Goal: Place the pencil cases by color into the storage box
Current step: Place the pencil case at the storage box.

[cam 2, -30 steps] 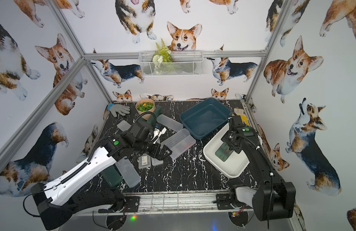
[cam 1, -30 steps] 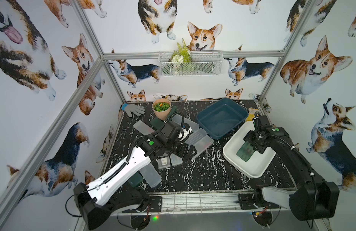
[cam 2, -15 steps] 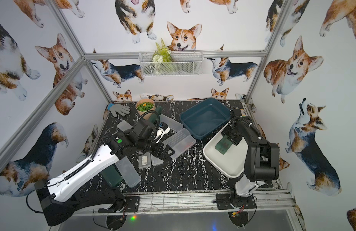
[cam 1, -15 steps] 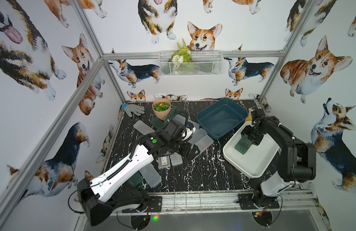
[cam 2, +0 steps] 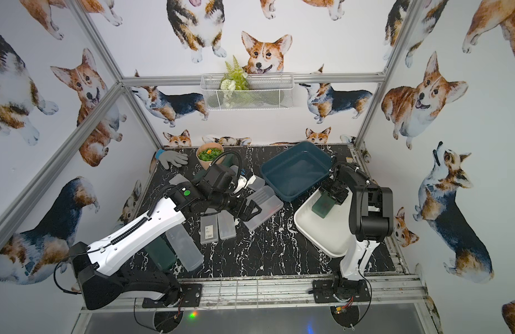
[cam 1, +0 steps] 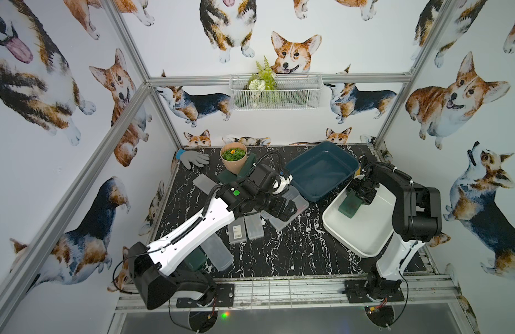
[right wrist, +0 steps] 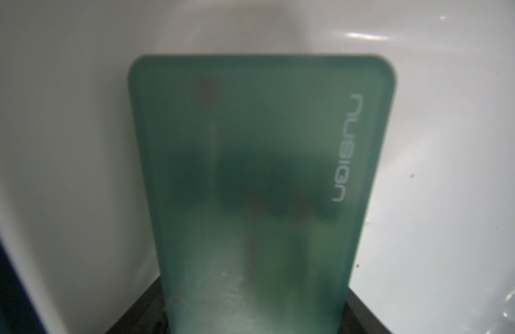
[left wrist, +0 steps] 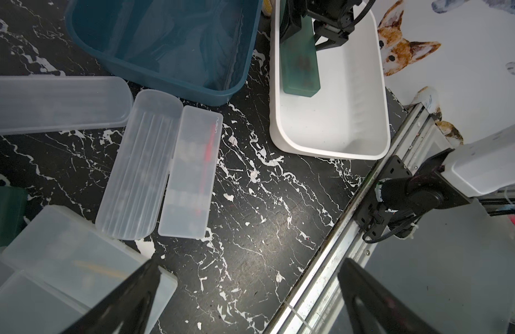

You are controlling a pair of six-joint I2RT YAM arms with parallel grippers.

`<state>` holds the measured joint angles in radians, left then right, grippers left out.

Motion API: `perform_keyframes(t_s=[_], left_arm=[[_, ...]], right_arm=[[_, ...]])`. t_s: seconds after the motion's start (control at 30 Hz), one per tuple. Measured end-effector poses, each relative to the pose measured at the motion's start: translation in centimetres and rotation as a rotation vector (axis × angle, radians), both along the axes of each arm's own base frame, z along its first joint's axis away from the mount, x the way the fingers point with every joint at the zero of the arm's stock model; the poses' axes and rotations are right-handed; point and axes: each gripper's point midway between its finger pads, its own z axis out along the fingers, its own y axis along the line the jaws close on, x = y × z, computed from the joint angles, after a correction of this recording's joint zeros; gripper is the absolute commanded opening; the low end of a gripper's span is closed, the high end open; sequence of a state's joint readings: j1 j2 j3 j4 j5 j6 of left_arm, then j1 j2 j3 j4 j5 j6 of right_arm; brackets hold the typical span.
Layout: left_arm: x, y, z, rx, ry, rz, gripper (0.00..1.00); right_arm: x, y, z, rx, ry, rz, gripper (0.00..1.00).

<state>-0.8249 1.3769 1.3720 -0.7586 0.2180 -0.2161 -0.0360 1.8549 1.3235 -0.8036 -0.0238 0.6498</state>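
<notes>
My right gripper [cam 1: 362, 192] [right wrist: 250, 318] is shut on one end of a translucent green pencil case [cam 1: 349, 206] [cam 2: 323, 206] [right wrist: 259, 173]. The case tilts down into the far end of the white storage box [cam 1: 366, 231] [left wrist: 331, 124]. My left gripper [cam 1: 288, 209] [cam 2: 252, 212] [left wrist: 249, 261] hangs open, holding nothing, above a pile of frosted white pencil cases [cam 1: 292, 206] [left wrist: 135, 173]. More frosted cases [cam 1: 244, 231] lie by its arm. Dark green cases [cam 1: 248, 164] sit near the front left [cam 1: 196, 260] and by the pot.
A dark blue storage box [cam 1: 320, 173] [left wrist: 163, 43] stands beside the white one at the back. A peach pot of plants [cam 1: 233, 159] and a grey glove [cam 1: 194, 158] sit at the back left. A metal rail [cam 1: 279, 289] runs along the table's front edge.
The right arm has folded up and drawn the green case toward the far end of the white box. The left gripper has shifted a little right over the frosted cases.
</notes>
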Motion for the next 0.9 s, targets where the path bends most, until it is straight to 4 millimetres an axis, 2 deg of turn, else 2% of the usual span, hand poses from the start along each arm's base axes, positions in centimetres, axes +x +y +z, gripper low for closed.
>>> perform_keyframes(t_s=[0.33, 0.67, 0.73, 0.8, 0.9], left_arm=[[1.2, -0.9, 0.5, -0.003, -0.013, 0.014, 0.99], [2.5, -1.1, 1.4, -0.001, -0.026, 0.073, 1.00], [3.1, -1.1, 1.8, 0.007, -0.039, 0.096, 1.00], [3.7, -1.0, 2.2, 0.022, -0.048, 0.114, 1.00], [4.8, -0.7, 2.2, 0.045, -0.045, 0.143, 1.00]], right_arm=[[0.8, -0.9, -1.2, -0.008, 0.014, 0.024, 0.84], [1.0, -1.4, -1.2, 0.008, 0.011, 0.055, 0.95], [1.1, -1.5, -0.5, 0.011, -0.009, 0.055, 0.96], [1.3, -1.6, 1.1, 0.007, -0.048, 0.055, 0.96], [1.1, -1.4, 4.5, 0.005, -0.139, 0.054, 1.00]])
